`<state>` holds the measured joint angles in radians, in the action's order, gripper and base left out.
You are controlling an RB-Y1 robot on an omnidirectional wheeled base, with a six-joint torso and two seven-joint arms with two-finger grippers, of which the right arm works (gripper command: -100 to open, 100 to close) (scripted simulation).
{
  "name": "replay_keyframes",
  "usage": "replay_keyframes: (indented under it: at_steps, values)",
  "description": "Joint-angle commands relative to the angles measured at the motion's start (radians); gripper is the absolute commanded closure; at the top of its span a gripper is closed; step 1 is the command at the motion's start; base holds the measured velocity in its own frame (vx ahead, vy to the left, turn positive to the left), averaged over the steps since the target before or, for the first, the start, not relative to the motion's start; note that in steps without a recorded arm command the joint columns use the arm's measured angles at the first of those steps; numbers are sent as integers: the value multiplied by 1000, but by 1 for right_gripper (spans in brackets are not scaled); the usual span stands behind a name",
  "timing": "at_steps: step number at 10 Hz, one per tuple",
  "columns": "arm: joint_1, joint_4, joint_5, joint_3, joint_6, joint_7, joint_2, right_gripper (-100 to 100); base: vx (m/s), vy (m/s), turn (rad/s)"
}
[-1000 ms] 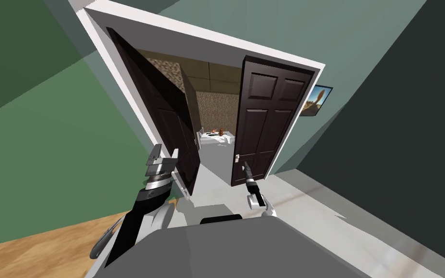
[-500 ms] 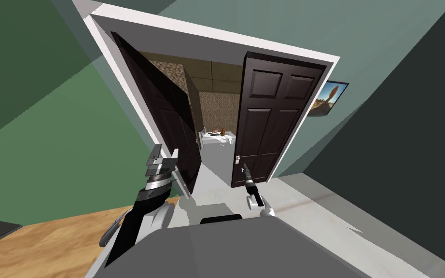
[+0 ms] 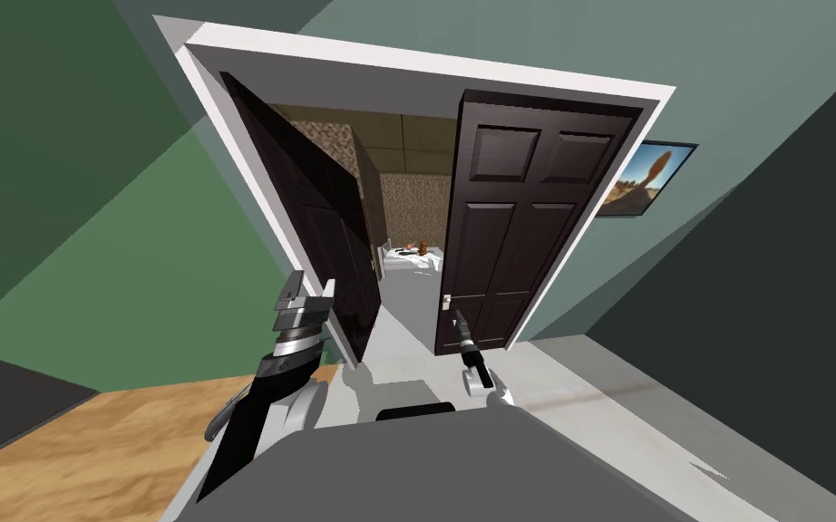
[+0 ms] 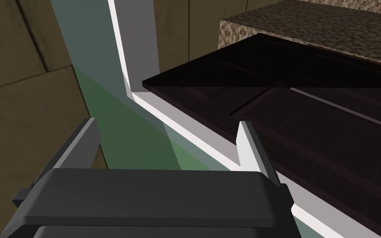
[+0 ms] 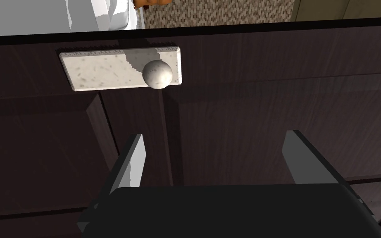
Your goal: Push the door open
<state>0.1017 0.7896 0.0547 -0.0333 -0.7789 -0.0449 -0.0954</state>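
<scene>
Head view has the double doorway across the upper middle of the frame, set in a white door frame (image 3: 425, 65). The left door leaf (image 3: 316, 227), dark brown, is swung well inward. The gap between the two leaves shows a pale floor and a white piece of furniture (image 3: 407, 258) far back. The right door leaf (image 3: 516, 217), right of centre, stands close to the plane of the frame. I judge the job roughly half done: one side is out of the way, and the other has most of its swing left.

My right gripper (image 3: 461, 319) sits just below centre, at the lower inner edge of that right leaf, under its pale round knob (image 5: 157, 74). Right wrist view puts the dark panelled face straight ahead of my fingers (image 5: 134, 161), which are spread wide and hold nothing. The knob and its speckled plate (image 5: 103, 74) lie beyond the fingertips. Whether the tips touch the panel I cannot tell.

My left gripper (image 3: 309, 292), left of centre, is likewise spread and empty, just beside the white frame at the hinge side of the open leaf. Left wrist view has it pointing along the white frame with the dark leaf close alongside.

What remains, as I read it, is a steady forward press on the right leaf, low and near its inner edge, until it stands as far in as its partner.
</scene>
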Motion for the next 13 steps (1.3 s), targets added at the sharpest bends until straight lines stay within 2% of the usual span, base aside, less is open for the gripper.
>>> replay_keyframes:
  at_steps: [1,4,5,9,10,13]
  values:
    - [10,-30,2,0,-4,4,3,-100,11,-61,68]
    - [45,-116,11,1,-17,5,3,-100,6,-70,93]
    - [45,-119,11,1,-17,5,3,-100,17,-56,31]
    - [77,-199,19,1,-28,6,4,-100,7,-55,60]
    - [71,-186,18,1,-27,6,4,-100,2,-28,16]
    - [72,-193,21,-4,-32,9,2,-100,161,-7,23]
